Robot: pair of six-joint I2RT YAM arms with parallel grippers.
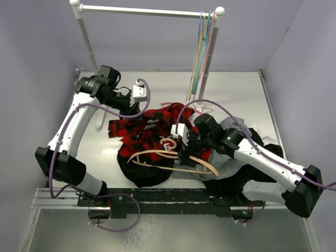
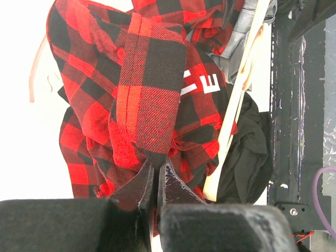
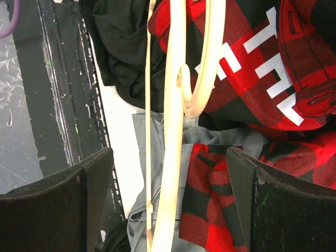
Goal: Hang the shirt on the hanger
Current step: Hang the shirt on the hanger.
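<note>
Below shirt point(image 2: 152, 94) letter "E", left claw point(image 2: 155, 181) pinches plaid; open right claw point(image 3: 169, 163) straddles hanger point(image 3: 176, 79).

We look down from high behind the near edge onto the whole white table point(image 1: 236, 94). Both wrist views hang close over the red-and-black plaid flannel shirt point(image 2: 152, 79), sharing its white lettering point(image 2: 202, 84) and the pale tan thin-framed hanger point(image 2: 234, 113).
</note>
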